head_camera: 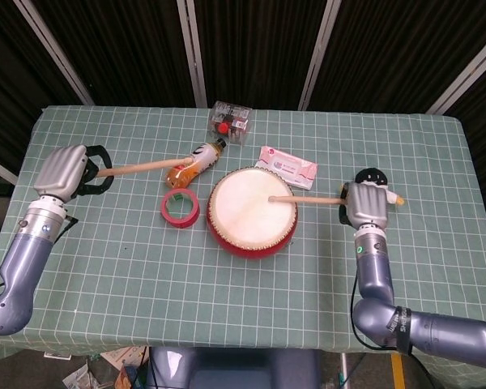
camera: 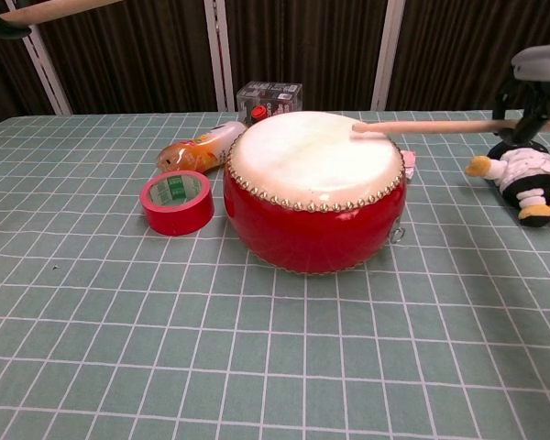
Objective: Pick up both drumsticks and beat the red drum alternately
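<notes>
Drum (head_camera: pixel 252 212), red-bodied with a pale skin, stands upright near the middle of the green checked table (head_camera: pixel 227 300). Right hand (head_camera: pixel 365 205) sits just right of the drum, fingers wrapped around the butt of a drumstick (head_camera: pixel 304 198). That right stick runs leftward and level; in the chest view its tip (camera: pixel 359 129) rests on the skin at the drum's right-hand part. Left hand (head_camera: pixel 61 172) is at the table's left side, well apart from the drum, fingers closed around the second drumstick (head_camera: pixel 142 168). This left stick points right and slightly away from the robot, its far end over the bottle (head_camera: pixel 192 164); in the chest view it shows only at the top left corner (camera: pixel 60 9), high above the table, so it is held clear of the surface.

Other items noted:
- Orange bottle lies on its side, just left and behind the drum.
- Red tape roll (head_camera: pixel 179 207) lies flat, just beside the drum's left wall, apart from it.
- Clear box (head_camera: pixel 230 121) with a red part inside stands behind the drum.
- Pink packet (head_camera: pixel 287 167) lies behind the drum to its right; contact with the drum cannot be judged.
- Plush toy (camera: pixel 530 179), black and white, lies at the table's right side, mostly hidden by the right hand in the head view.
</notes>
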{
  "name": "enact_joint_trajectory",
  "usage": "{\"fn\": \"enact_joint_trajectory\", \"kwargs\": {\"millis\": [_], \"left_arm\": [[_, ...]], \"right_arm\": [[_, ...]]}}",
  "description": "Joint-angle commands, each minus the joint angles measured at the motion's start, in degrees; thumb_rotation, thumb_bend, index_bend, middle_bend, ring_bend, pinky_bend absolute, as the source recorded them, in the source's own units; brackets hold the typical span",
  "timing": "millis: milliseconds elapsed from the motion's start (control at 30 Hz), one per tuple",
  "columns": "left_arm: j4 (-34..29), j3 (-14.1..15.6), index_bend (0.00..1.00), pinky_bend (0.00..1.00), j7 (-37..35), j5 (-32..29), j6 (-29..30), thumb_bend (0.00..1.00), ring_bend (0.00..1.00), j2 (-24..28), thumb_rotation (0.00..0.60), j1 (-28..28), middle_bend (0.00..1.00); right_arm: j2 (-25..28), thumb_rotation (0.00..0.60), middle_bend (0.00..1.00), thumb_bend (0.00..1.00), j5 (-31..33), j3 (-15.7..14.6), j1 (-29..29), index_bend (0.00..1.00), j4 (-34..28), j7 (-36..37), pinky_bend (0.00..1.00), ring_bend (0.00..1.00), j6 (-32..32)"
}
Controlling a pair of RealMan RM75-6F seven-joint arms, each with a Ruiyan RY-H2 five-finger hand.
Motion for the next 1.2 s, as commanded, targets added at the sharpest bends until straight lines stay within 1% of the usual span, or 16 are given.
{"fn": "enact_joint_trajectory", "kwargs": {"millis": [33,100,167,233,400,533,600,700,833,1067,1200], "left_arm": [[1.0,0.7,0.77,1.0,-0.5,0.6,-0.8,0.55,1.0,-0.1,0.6,0.2,1.0],[1.8,1.0,0.77,1.0,-0.8,0.9,-1.3,0.55,1.0,-0.4,0.6,0.2,1.0],[2.4,1.1,0.77,1.0,-1.1,1.1,-1.5,0.55,1.0,-0.7,0.6,0.0,1.0],[2.5,1.2,0.77,1.0,-1.3,1.2,-1.6,0.55,1.0,-0.9,0.6,-0.1,1.0],[1.4,1.1,0.77,1.0,-0.3,1.6,-0.6,0.55,1.0,-1.5,0.6,-0.8,1.0],[-0.5,0.6,0.77,1.0,1.8,1.5,1.3,0.55,1.0,-2.2,0.6,-2.0,1.0],[-1.4,0.1,0.77,1.0,3.0,1.2,2.3,0.55,1.0,-3.0,0.6,-3.0,1.0],[-2.0,-0.8,0.77,1.0,4.6,0.3,3.9,0.55,1.0,-4.9,0.6,-4.6,1.0],[-1.8,-1.2,0.77,1.0,8.8,-1.9,5.5,0.55,1.0,-8.5,0.6,-7.9,1.0],[0.6,-2.0,0.78,1.0,18.5,-8.7,7.8,0.55,1.0,-15.6,0.6,-15.5,1.0],[2.5,-2.3,0.78,1.0,21.6,-10.9,9.1,0.55,1.0,-19.4,0.6,-18.5,1.0]], "right_arm": [[-7.3,0.6,1.0,0.67,-5.9,-9.3,3.3,1.0,10.0,-10.6,1.0,1.0,6.1],[-8.0,0.6,1.0,0.67,-7.2,-9.2,2.9,1.0,11.7,-10.3,1.0,1.0,7.1],[-7.5,0.6,1.0,0.67,-7.7,-7.6,2.3,1.0,11.9,-8.9,1.0,1.0,7.8],[-6.1,0.6,1.0,0.67,-8.4,-5.7,1.7,1.0,10.7,-7.2,1.0,1.0,8.2],[-0.8,0.6,1.0,0.67,-11.4,-1.8,-0.9,1.0,4.3,-1.0,1.0,1.0,8.7],[4.2,0.6,1.0,0.67,-14.2,0.5,-4.6,1.0,-3.3,6.0,1.0,1.0,8.8],[6.5,0.6,1.0,0.67,-15.3,0.6,-6.3,1.0,-6.5,8.2,1.0,1.0,8.4],[9.0,0.6,1.0,0.67,-16.7,0.3,-8.2,1.0,-9.6,10.1,1.0,1.0,7.5],[11.7,0.6,1.0,0.67,-19.3,-0.6,-10.5,1.0,-12.1,12.7,1.0,1.0,6.7],[15.8,0.6,1.0,0.67,-22.0,-0.9,-13.6,1.0,-13.3,17.2,1.0,1.0,4.2],[17.2,0.6,1.0,0.67,-22.6,-0.8,-14.5,1.0,-13.0,19.0,1.0,1.0,2.7]]}}
